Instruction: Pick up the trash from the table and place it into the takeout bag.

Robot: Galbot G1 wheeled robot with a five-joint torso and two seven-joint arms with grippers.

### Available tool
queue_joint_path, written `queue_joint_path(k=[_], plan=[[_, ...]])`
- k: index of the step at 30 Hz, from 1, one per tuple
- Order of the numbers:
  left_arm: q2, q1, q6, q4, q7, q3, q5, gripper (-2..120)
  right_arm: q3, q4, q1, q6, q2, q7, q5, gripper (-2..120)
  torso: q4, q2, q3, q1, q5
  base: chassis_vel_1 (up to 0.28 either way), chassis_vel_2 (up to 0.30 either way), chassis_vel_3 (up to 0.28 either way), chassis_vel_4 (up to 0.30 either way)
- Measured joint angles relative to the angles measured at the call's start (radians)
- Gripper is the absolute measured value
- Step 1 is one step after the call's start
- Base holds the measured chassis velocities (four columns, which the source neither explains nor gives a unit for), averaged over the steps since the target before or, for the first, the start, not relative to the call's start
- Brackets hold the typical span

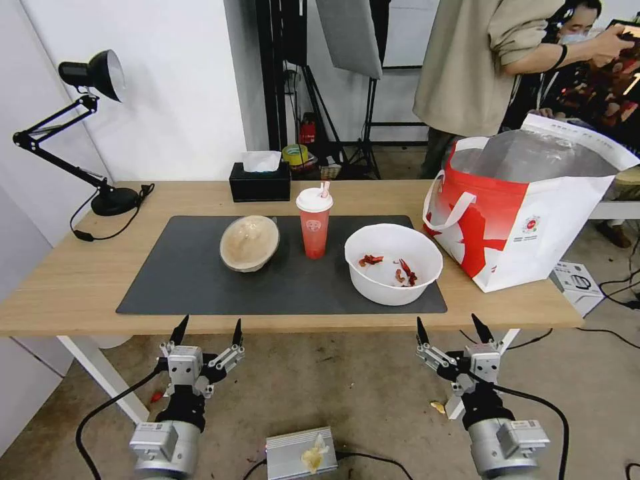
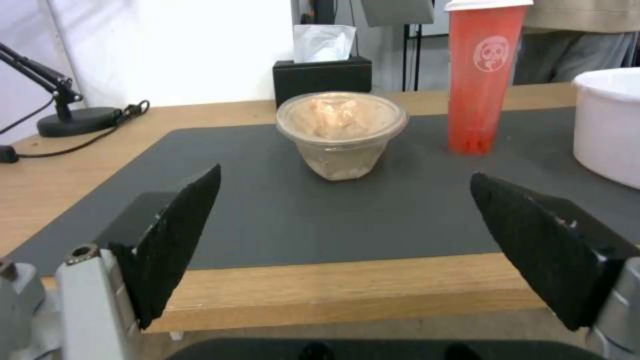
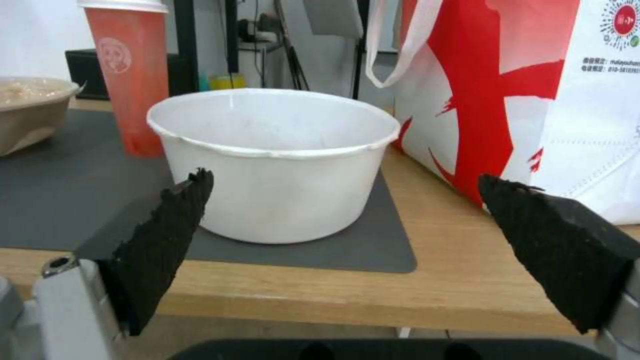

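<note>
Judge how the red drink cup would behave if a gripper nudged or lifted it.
The red drink cup stands tall and narrow on the mat, so a high nudge would probably tip it. Its smooth tapered wall may slip. The lid hides whether liquid remains, so its weight is uncertain.

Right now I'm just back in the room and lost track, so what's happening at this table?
Nothing is being handled yet. The left gripper and right gripper hang open, short of the table. The beige bowl, red drink cup and white bowl all sit on the dark mat. The takeout bag stands open at the table's right end.
</note>
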Motion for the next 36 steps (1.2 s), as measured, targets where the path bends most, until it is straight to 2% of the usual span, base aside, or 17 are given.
queue_joint_path(k=[15, 18, 19, 22, 23, 25, 26, 29, 36], plan=[[0.0, 0.0, 0.0, 0.0, 0.0, 0.0, 0.0, 100, 0.0, 0.0, 0.0, 0.0, 0.0, 0.0, 0.0, 100, 0.0, 0.0, 0.0, 0.0, 0.0, 0.0, 0.0, 0.0, 0.0], [-0.003, 0.004, -0.019, 0.006, 0.002, -0.016, -0.016, 100, 0.002, -0.001, 0.003, 0.0, -0.006, 0.0, 0.004, 100, -0.0003, 0.0, 0.0, 0.0, -0.0002, 0.0, 0.0, 0.0, 0.0], [-0.007, 0.011, -0.046, 0.014, 0.003, -0.039, -0.037, 100, 0.007, -0.007, 0.01, -0.002, -0.019, 0.0, 0.016, 100, -0.0005, 0.0, 0.0, 0.0, 0.0001, 0.0, 0.0, 0.0, 0.0], [-0.026, 0.039, -0.167, 0.051, 0.012, -0.136, -0.126, 100, 0.064, -0.063, 0.072, -0.029, -0.13, 0.0, 0.115, 100, 0.0002, 0.0, 0.0, 0.0, 0.0002, 0.0, 0.0, 0.0, 0.0], [-0.026, 0.039, -0.167, 0.051, 0.012, -0.136, -0.126, 100, 0.064, -0.063, 0.072, -0.029, -0.13, 0.0, 0.115, 100, 0.0002, 0.0, 0.0, 0.0, 0.0002, 0.0, 0.0, 0.0, 0.0], [-0.037, 0.057, -0.238, 0.07, 0.02, -0.192, -0.186, 100, 0.108, -0.104, 0.119, -0.05, -0.214, 0.002, 0.19, 100, 0.0006, 0.0, 0.0, 0.0, 0.0004, 0.0, 0.0, 0.0, 0.0], [-0.04, 0.065, -0.257, 0.065, 0.036, -0.192, -0.211, 100, 0.12, -0.113, 0.13, -0.052, -0.236, -0.001, 0.214, 100, 0.0011, 0.0, 0.0, 0.0, 0.0001, 0.0, 0.0, 0.0, 0.0], [-0.042, 0.075, -0.263, 0.042, 0.057, -0.184, -0.248, 100, 0.138, -0.118, 0.132, -0.03, -0.259, -0.04, 0.258, 100, -0.0002, 0.0, 0.0, 0.0, 0.0003, 0.0, 0.0, 0.0, 0.0], [-0.042, 0.078, -0.267, 0.033, 0.113, -0.175, -0.226, 100, 0.145, -0.103, 0.129, -0.013, -0.28, -0.079, 0.268, 100, -0.0001, 0.0, 0.0, 0.0, 0.0001, 0.0, 0.0, 0.0, 0.0]])
